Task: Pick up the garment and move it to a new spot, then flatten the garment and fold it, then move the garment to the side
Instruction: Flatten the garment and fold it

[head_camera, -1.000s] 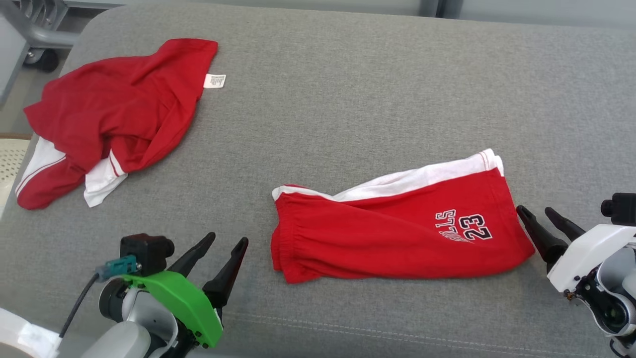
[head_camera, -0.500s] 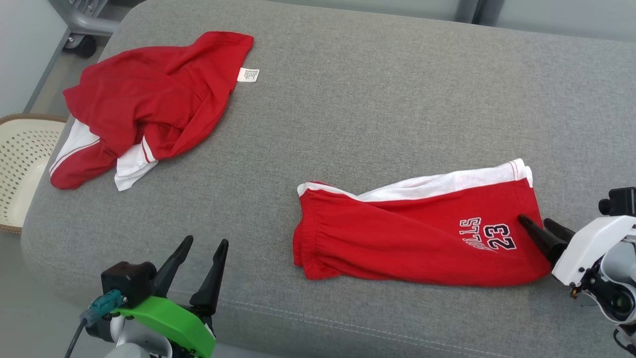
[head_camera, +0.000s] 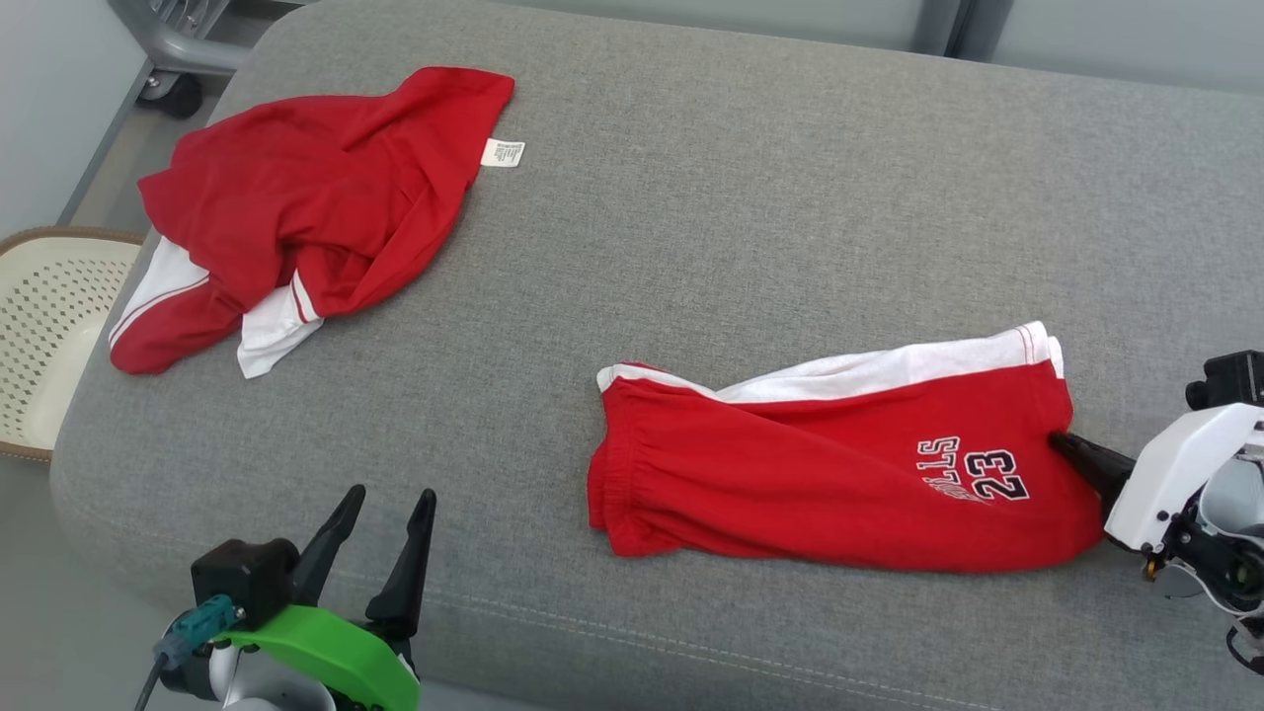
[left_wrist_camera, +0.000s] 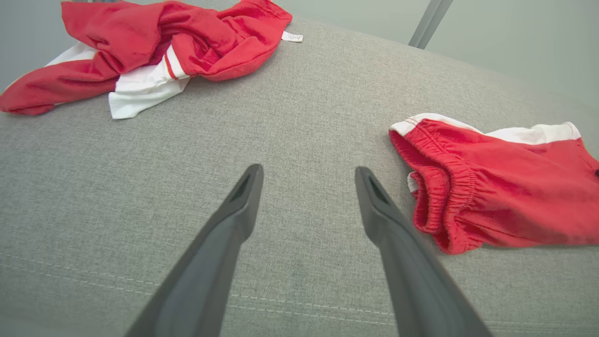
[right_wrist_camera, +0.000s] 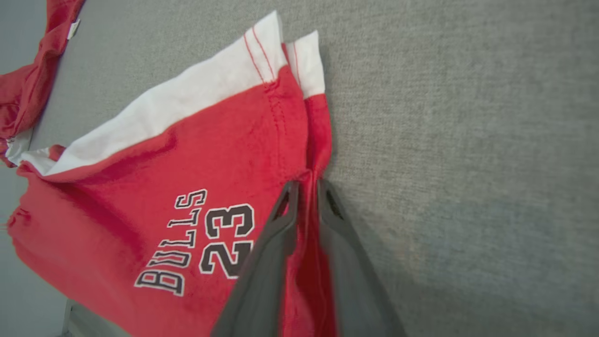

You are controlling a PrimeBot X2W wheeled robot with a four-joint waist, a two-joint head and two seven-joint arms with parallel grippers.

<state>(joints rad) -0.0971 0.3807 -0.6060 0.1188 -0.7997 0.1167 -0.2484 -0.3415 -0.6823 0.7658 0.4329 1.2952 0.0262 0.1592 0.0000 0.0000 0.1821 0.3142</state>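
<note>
Pinching a fold of the leg hem of the red shorts in the right gripper, fingers drawn close together with cloth caught between them. Just to the side of those fingertips, the printed number; a little ahead, the white side stripe.

From that grip, stretching away toward the robot's left: long axis lying crosswise on the grey cushion, doubled over and fairly flat, with the elastic waistband at the end farthest from the right gripper.

Beyond the waistband, hovering low over bare cushion: the left gripper, fingers spread wide, holding nothing, with the waistband off to the right of its fingertips, near but not touching.

Judged from this: held at one end only, so likely to trail or unfold along that axis if pulled or lifted. Right arm plainly the nearer for the hem, left arm the nearer for the waistband.

Farther still, ahead and to the left of the left gripper, well apart from the shorts: a crumpled red garment, and past the cushion's edge a pale perforated basket.
</note>
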